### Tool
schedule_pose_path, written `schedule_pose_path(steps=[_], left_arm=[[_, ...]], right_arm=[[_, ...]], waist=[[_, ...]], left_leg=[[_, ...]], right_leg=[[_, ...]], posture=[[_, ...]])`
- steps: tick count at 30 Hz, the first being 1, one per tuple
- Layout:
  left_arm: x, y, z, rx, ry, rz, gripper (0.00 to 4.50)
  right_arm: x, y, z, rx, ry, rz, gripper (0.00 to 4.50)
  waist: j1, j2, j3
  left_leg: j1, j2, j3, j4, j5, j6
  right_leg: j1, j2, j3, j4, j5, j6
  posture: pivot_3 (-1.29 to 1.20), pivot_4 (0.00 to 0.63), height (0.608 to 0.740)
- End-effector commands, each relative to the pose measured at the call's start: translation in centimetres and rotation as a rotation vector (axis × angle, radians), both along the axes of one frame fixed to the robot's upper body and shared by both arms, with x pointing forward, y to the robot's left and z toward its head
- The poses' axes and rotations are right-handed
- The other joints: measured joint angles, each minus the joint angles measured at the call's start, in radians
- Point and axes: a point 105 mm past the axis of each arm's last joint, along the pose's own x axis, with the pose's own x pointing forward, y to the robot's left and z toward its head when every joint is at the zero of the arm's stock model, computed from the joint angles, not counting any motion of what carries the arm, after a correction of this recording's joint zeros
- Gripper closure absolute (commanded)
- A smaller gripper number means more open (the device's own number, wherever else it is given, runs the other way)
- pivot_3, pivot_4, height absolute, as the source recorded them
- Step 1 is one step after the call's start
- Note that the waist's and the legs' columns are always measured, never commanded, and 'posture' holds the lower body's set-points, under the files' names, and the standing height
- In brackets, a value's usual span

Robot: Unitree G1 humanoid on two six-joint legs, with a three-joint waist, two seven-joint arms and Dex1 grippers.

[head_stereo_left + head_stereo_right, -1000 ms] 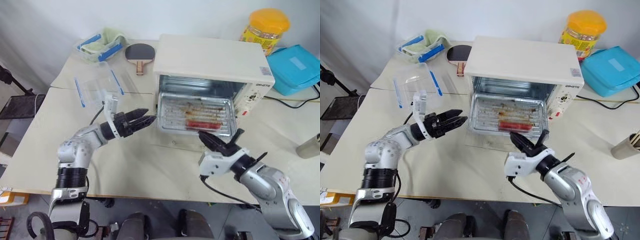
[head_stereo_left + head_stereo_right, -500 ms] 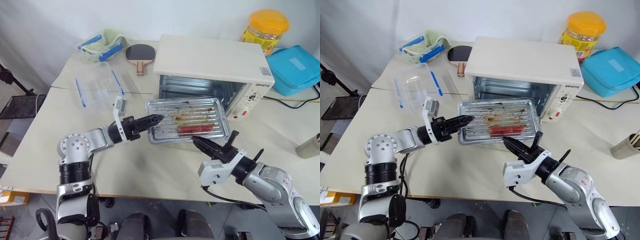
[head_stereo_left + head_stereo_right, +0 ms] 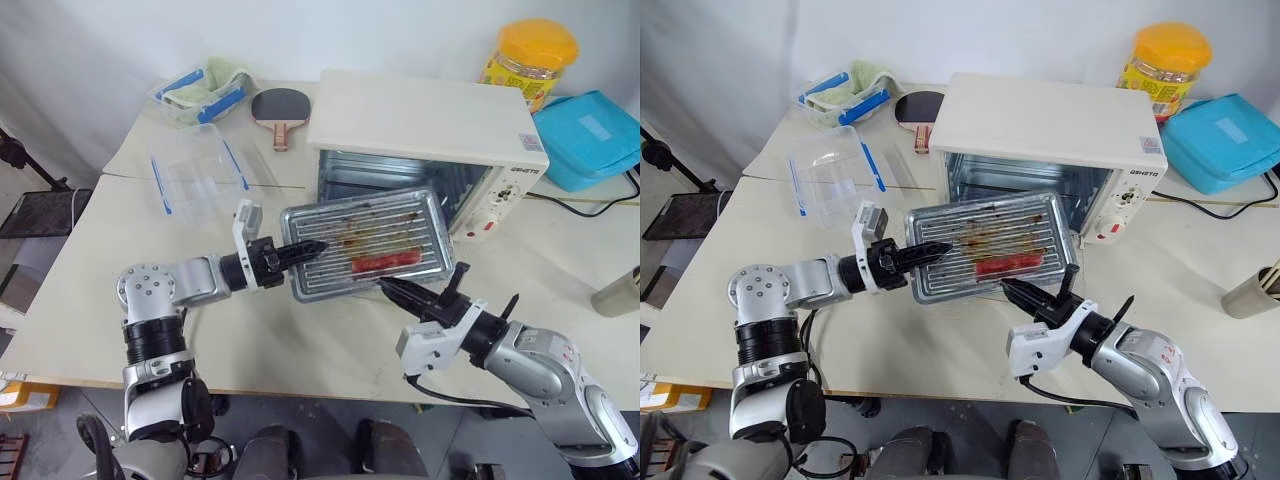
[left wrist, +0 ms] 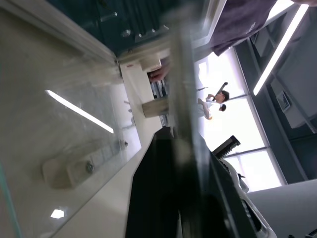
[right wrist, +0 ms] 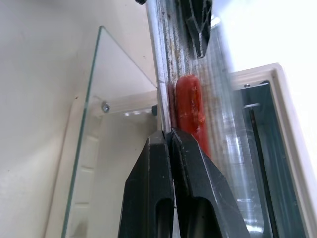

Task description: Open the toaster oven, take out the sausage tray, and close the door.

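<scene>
The shiny sausage tray [image 3: 365,255] hangs tilted in the air in front of the cream-white toaster oven [image 3: 420,115], with one red sausage [image 3: 385,263] on its wire rack. My left gripper [image 3: 316,245] is shut on the tray's left rim. My right gripper [image 5: 168,134] is shut on the tray's near rim, just in front of the sausage [image 5: 190,104]. The glass door [image 5: 114,99] lies open and flat on the table under the tray, its bar handle toward me. The oven's cavity stands open behind the tray.
A clear blue-clipped box [image 3: 195,165] sits left of the oven, with a second box [image 3: 200,88] and a paddle [image 3: 275,105] behind it. A yellow-lidded jar [image 3: 530,55], a blue bag [image 3: 590,135] and a cable [image 3: 590,205] lie at the right.
The tray has come out of the oven in my right gripper and now hangs tilted. My left gripper swung in to the tray's left rim and shut on it.
</scene>
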Motion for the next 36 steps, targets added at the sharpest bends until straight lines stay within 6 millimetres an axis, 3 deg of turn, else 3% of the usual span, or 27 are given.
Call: schedule_pose_path(steps=[1,6,7,8,9,15,18,21,24,30,36], left_arm=[[0.3,0.7,1.0,-0.063,0.013,0.022,4.5],[0.6,2.1,1.3,-0.168,0.071,0.049,4.5],[0.6,2.5,1.4,-0.184,0.079,0.058,4.5],[0.5,2.8,1.4,-0.189,0.088,0.059,4.5],[0.4,3.0,1.3,-0.192,0.096,0.059,4.5],[-2.4,7.2,-0.6,-0.218,0.152,0.172,4.5],[-4.0,8.7,-1.6,-0.213,0.15,0.219,4.5],[-5.5,10.2,-2.2,-0.222,0.134,0.291,4.5],[-6.8,11.9,-3.3,-0.232,0.15,0.417,4.5],[-8.8,14.4,-4.6,-0.287,0.159,0.649,4.5],[-10.2,15.5,-4.6,-0.368,0.131,0.824,4.5]], right_arm=[[-0.4,-0.3,1.0,0.113,0.05,0.01,4.25],[-0.8,-1.1,1.3,0.102,0.048,0.026,2.79],[-0.8,-1.5,1.4,0.109,0.052,0.017,2.79],[-0.8,-1.8,1.5,0.121,0.06,0.014,2.27],[-0.9,-2.1,1.6,0.13,0.066,0.012,2.1],[-0.8,-7.1,1.3,0.182,0.129,-0.069,1.95],[-0.6,-9.7,1.0,0.193,0.15,-0.117,2.51],[0.4,-12.5,1.0,0.267,0.17,-0.194,3.59],[1.3,-14.5,-0.2,0.383,0.322,-0.222,4.49],[0.6,-15.2,-4.6,0.495,0.74,-0.173,4.49],[2.0,-14.8,-5.9,0.611,0.899,-0.146,4.49]], waist=[[0.001,0.0,0.0],[0.0,0.0,0.0],[0.0,0.0,0.0],[0.0,0.0,0.0],[0.0,0.0,0.0],[-0.006,-0.001,0.0],[-0.002,-0.001,0.0],[-0.002,-0.001,0.0],[-0.007,-0.001,0.0],[-0.005,0.0,0.0],[-0.005,0.001,0.0]], left_leg=[[0.0,0.0,0.0,0.0,0.0,0.0],[0.0,0.0,0.0,0.0,0.0,0.0],[0.0,0.0,0.0,0.0,0.0,0.0],[0.0,0.0,0.0,0.0,0.0,0.0],[0.0,0.0,0.0,0.0,0.0,0.0],[0.007,-0.001,-0.001,-0.005,-0.001,-0.001],[0.007,0.0,-0.001,-0.004,-0.001,-0.001],[0.008,-0.001,-0.002,-0.003,-0.001,-0.001],[0.009,-0.001,-0.002,-0.003,-0.001,-0.001],[0.01,0.002,-0.004,-0.004,-0.002,-0.002],[0.01,0.002,-0.005,-0.004,-0.003,-0.003]], right_leg=[[0.0,0.0,0.0,0.0,0.0,0.0],[0.0,0.0,0.0,0.0,0.0,0.0],[0.0,0.0,0.0,0.0,0.0,0.0],[0.0,0.0,0.0,0.0,0.0,0.0],[0.0,0.0,0.0,0.0,0.0,0.0],[0.003,-0.001,0.01,-0.001,0.0,0.0],[0.004,-0.001,0.011,-0.001,0.0,-0.001],[0.007,-0.001,0.011,-0.003,-0.001,-0.001],[0.008,-0.001,0.011,-0.004,-0.001,-0.001],[0.009,-0.003,0.01,-0.005,-0.002,-0.004],[0.011,-0.006,0.01,-0.012,-0.002,-0.004]], posture=[[0.0,0.15,0.74],[0.0,0.15,0.74],[0.0,0.15,0.74],[0.0,0.15,0.74],[0.0,0.15,0.74],[0.0,0.15,0.74],[0.0,0.15,0.74],[0.0,0.15,0.74],[0.0,0.15,0.74],[0.0,0.15,0.74],[0.0,0.15,0.74]])
